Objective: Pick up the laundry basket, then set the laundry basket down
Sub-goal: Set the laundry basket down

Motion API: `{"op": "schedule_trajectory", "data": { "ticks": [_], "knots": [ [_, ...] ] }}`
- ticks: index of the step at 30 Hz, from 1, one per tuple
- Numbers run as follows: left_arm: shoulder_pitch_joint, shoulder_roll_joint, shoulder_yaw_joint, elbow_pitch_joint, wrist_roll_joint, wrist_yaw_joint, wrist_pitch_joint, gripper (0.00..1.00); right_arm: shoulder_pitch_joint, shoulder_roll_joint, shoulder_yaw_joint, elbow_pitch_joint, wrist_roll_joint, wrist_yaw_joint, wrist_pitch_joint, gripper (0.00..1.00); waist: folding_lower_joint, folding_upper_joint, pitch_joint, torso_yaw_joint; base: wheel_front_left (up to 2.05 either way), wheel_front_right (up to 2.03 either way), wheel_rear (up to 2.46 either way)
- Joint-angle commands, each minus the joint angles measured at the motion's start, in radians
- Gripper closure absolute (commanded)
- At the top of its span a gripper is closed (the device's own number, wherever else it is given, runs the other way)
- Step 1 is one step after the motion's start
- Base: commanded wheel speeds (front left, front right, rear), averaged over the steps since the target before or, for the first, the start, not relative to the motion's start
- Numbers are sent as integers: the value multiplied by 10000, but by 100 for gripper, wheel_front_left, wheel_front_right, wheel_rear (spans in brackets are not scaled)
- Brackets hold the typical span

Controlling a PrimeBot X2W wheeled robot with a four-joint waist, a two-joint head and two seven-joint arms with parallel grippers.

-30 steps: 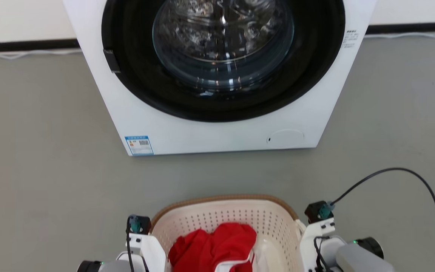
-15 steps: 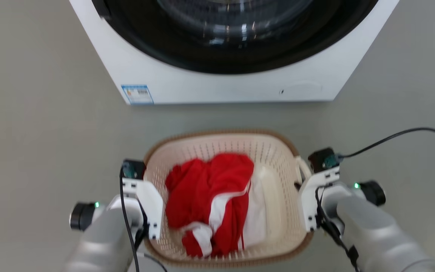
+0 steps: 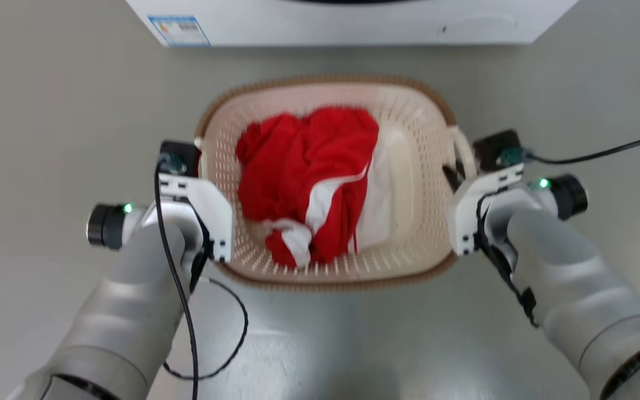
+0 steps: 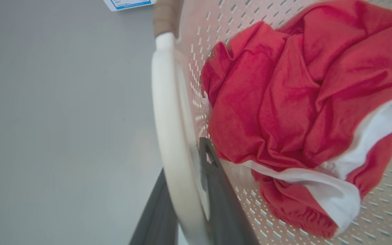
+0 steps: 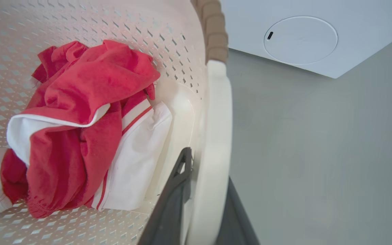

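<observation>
Grey floor (image 3: 48,83) all around you, and the white washer (image 3: 353,25) sits along the top edge of your head view. Right in front of it, between your two arms, is the laundry basket (image 3: 415,222), cream and perforated with a brown rim. Whether its base touches the floor, you can't tell from here. Inside it lies a crumpled heap of red and white clothing (image 3: 309,161).

Your left gripper (image 4: 184,163) has its fingers clamped on the white left handle (image 4: 168,102), one finger outside the loop, one inside against the basket wall. Your right gripper (image 5: 208,165) grasps the right handle (image 5: 218,112) the same way. A black cable (image 3: 603,151) runs off from your right wrist. Smallest of all, a blue-bordered label (image 3: 178,30) on the washer's lower left corner.
</observation>
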Motion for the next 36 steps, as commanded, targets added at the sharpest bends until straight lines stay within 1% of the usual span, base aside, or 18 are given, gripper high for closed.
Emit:
{"op": "schedule_trajectory", "data": {
  "ticks": [1,5,13,21,36],
  "knots": [
    [-453,312,146,-197,157,95,-166,100,-108,284,69,-94,-253,167,-383,100,0,0,679,-55,0,0,0],
    [-871,295,126,-174,180,132,-375,100,-504,194,-188,6,-517,167,-859,100,0,0,1256,-68,0,0,0],
    [-1490,241,41,-62,215,171,-734,100,-945,-75,-778,44,-938,167,-1011,100,0,0,2170,-93,0,0,0],
    [-1759,269,32,39,168,187,-931,100,-1051,-159,-1256,46,-1288,167,-1090,100,0,0,2525,-132,0,0,0],
    [-1966,173,-46,186,13,175,-915,100,-1162,-322,-2184,47,-2143,167,-1001,100,0,0,2897,-79,0,0,0]
  ]
}}
